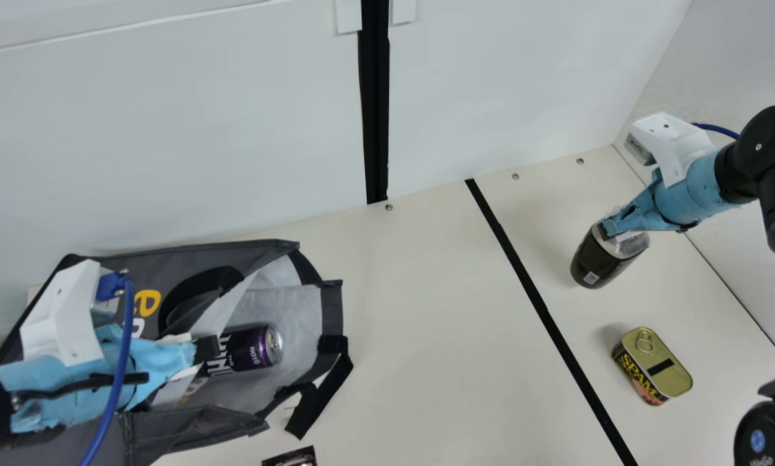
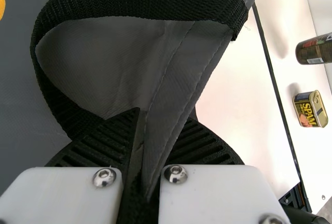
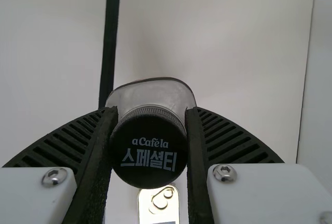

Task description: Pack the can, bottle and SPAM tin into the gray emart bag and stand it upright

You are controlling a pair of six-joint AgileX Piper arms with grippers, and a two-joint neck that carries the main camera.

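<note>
Cream worktop (image 1: 426,336), black tape line (image 1: 543,310) across it. Left of line: gray bag (image 1: 187,255) on its side, dark item (image 1: 292,457) partly in view. Right: SPAM tin (image 1: 653,366), lid up; bottle (image 1: 598,259), held in right gripper.

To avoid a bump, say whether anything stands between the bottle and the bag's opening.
Nothing visible stands between the bottle and the bag; only the flat black strip crosses there. Inside the opening lies the can.

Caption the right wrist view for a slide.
The black ribbed right hand grips a clear-shouldered bottle by its round black cap.
</note>
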